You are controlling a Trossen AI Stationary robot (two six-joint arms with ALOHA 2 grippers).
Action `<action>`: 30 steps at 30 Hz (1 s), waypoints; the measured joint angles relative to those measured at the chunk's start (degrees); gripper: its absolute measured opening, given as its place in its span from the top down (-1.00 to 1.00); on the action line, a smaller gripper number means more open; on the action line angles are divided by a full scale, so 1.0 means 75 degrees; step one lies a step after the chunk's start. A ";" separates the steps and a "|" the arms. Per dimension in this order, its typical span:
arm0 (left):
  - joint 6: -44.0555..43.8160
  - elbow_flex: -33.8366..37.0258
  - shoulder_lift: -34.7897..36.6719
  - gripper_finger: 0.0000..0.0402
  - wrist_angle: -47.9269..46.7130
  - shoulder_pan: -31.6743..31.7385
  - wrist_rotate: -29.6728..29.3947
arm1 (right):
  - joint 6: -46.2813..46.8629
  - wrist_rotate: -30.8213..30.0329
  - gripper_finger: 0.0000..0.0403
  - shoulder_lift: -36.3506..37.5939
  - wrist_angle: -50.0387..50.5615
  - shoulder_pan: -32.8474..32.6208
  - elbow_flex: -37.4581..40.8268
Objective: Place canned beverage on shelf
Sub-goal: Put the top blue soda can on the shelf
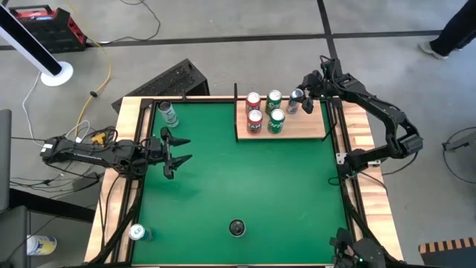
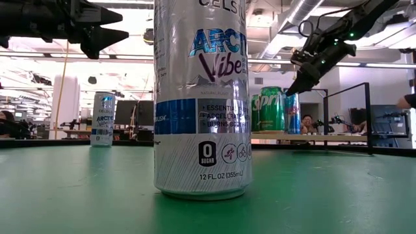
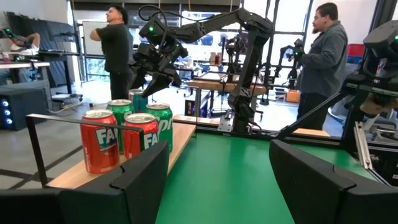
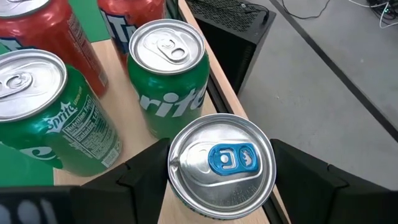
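The shelf point(image 1: 297, 131) stands at the table's far right and carries two red cans point(image 1: 254, 119) and two green Sprite cans point(image 1: 276, 119). My right gripper point(image 1: 302, 101) is at the shelf's far right corner, opening around a silver can with a blue tab point(image 4: 222, 165). The can stands upright beside the green cans point(image 4: 168, 74). My left gripper point(image 1: 177, 152) hangs open and empty above the table's left part, its fingers point(image 3: 140, 180) wide apart. My right gripper has the silver can between its two fingers point(image 4: 144, 175), on opposite sides of its wall just below the top rim point(image 4: 174, 167). The fingers come from above, pointing down. The can is upright. Its base is hidden in the wrist view and seems level with the shelf board in the low view point(image 2: 292, 112).
Three more silver cans are on the green table: one at the far left point(image 1: 168, 113), one at the near left corner point(image 1: 137, 233), and one at the near middle point(image 1: 236, 227), close to the low camera point(image 2: 201, 97). People stand beyond the table point(image 3: 326, 56).
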State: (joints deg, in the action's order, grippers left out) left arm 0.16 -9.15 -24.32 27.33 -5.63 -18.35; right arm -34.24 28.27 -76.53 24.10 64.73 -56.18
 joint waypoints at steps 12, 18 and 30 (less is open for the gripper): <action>0.0029 0.0000 0.0000 -0.31 -0.0006 0.0000 0.0000 | 0.0047 -0.0015 -0.41 0.0000 0.0000 0.0006 0.0006; 0.0026 0.0000 0.0000 -0.31 -0.0006 0.0000 -0.0003 | 0.0047 -0.0017 -0.42 0.0000 0.0000 0.0006 0.0006; 0.0016 0.0000 0.0000 -0.31 -0.0006 0.0000 -0.0003 | 0.0139 -0.0041 -0.45 0.0000 -0.0058 0.0006 0.0015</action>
State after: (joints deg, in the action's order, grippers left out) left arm 0.28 -9.15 -24.32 27.29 -5.63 -18.37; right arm -33.20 27.97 -76.53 23.66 64.77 -56.07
